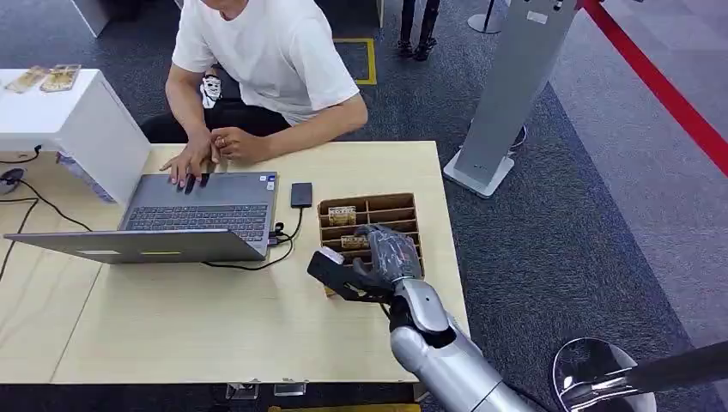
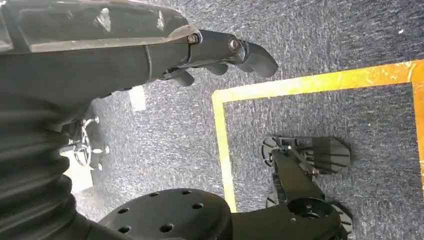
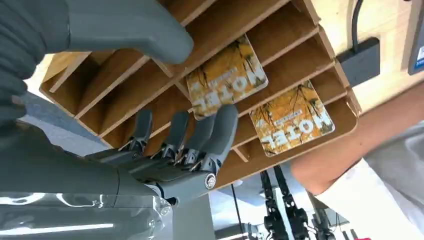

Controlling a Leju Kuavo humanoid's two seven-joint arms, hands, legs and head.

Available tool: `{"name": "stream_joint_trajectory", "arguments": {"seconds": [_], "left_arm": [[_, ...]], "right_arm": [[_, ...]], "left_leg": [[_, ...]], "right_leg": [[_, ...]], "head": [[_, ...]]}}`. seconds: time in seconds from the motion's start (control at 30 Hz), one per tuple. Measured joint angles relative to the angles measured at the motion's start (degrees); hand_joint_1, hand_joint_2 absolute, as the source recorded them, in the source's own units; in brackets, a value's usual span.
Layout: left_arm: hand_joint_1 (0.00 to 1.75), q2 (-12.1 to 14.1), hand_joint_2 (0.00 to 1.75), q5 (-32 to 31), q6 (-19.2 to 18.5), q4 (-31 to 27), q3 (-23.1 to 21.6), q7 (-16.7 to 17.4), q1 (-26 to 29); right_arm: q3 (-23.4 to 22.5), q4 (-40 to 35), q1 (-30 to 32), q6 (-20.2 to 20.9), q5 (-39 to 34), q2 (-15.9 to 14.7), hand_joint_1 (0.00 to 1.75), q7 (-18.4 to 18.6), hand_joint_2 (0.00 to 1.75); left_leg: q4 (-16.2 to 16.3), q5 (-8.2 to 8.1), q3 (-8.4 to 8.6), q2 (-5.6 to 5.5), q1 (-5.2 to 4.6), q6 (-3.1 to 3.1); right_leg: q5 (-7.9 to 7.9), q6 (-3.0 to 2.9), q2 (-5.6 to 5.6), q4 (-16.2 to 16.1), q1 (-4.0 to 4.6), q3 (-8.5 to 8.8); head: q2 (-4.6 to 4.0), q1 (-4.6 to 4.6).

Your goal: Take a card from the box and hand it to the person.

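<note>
Cards sit in the wooden box [image 1: 369, 225] on the bench [image 1: 172, 318]: I count 2, each yellow and printed "HOTEL". They stand leaning in separate slots, which keeps their upper edges proud of the dividers so fingers can get at them. The nearer card [image 3: 226, 76] is the one I judge I'm going for; the farther card [image 3: 291, 118] is two slots closer to the person [image 1: 266, 51].

My right hand [image 1: 382, 257] hovers over the near half of the box. In the right wrist view its fingers [image 3: 220, 132] are apart and gently curved, tips just beside the nearer card's lower edge, with the thumb [image 3: 130, 27] on the opposite side. It holds nothing yet; whether a fingertip touches the card I cannot tell. That spread suits a pinch across the card's faces.

My left hand [image 2: 215, 50] hangs by my side over the carpet, fingers open and extended with nothing in them, kept clear of the work.

The person sits across the bench with both hands at a laptop [image 1: 202, 210], so the handover will need a reach over the box. A small black device [image 1: 301, 194], cabled to the laptop, lies just beside the box.
</note>
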Motion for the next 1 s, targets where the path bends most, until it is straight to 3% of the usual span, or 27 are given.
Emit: {"name": "stream_joint_trajectory", "arguments": {"seconds": [0.03, 0.07, 0.83, 0.9, 0.97, 1.0], "left_arm": [[0.00, 0.0, 1.75, 0.0, 0.0, 0.0, 0.0, 0.0, 0.0], [0.00, 0.0, 1.75, 0.0, 0.0, 0.0, 0.0, 0.0, 0.0], [0.00, 0.0, 1.75, -0.1, 0.0, 0.0, 0.0, 0.3, 0.0], [0.00, 0.0, 1.75, -0.1, 0.0, 0.0, 0.0, 0.2, 0.0], [0.00, 0.0, 1.75, -0.1, 0.0, 0.0, 0.0, 0.2, 0.0], [0.00, 0.0, 1.75, -0.1, 0.0, 0.0, 0.0, 0.3, 0.0]], "right_arm": [[0.0, 0.0, 0.0, 0.0, 0.0, 0.0, 1.26, 0.0, 1.75], [0.0, 0.0, 0.0, 0.0, 0.0, 0.0, 1.27, 0.0, 1.75], [0.0, 0.0, 0.0, -0.2, -0.6, 0.0, 1.12, 0.4, 1.75], [0.0, 0.1, 0.0, -0.2, -0.8, 0.0, 1.03, 0.4, 1.75], [0.0, 0.1, 0.0, -0.2, -0.8, 0.0, 0.77, 0.4, 1.75], [-0.1, 0.1, 0.0, -0.2, -0.7, 0.0, 0.77, 0.4, 1.75]], "left_leg": [[0.0, 0.00, 0.00, 0.00, 0.00, 0.00], [0.0, 0.00, 0.01, 0.00, 0.00, 0.00], [0.0, 0.00, 0.06, 0.00, 0.00, 0.00], [0.0, 0.00, 0.06, 0.00, 0.00, 0.00], [0.0, 0.00, 0.05, 0.00, 0.00, 0.00], [0.0, 0.00, 0.05, 0.00, 0.00, 0.00]], "right_leg": [[0.00, 0.00, 0.00, 0.0, 0.00, 0.00], [0.00, 0.00, 0.00, 0.0, 0.00, 0.00], [0.00, 0.00, 0.01, 0.0, 0.00, 0.05], [0.00, 0.00, 0.01, 0.0, 0.00, 0.05], [0.00, 0.00, 0.01, 0.0, 0.00, 0.04], [0.00, 0.00, 0.01, 0.0, 0.00, 0.04]], "head": [[0.00, 0.00], [0.00, 0.00], [0.00, 0.02], [0.00, 0.00], [0.00, 0.00], [0.00, 0.00]]}}
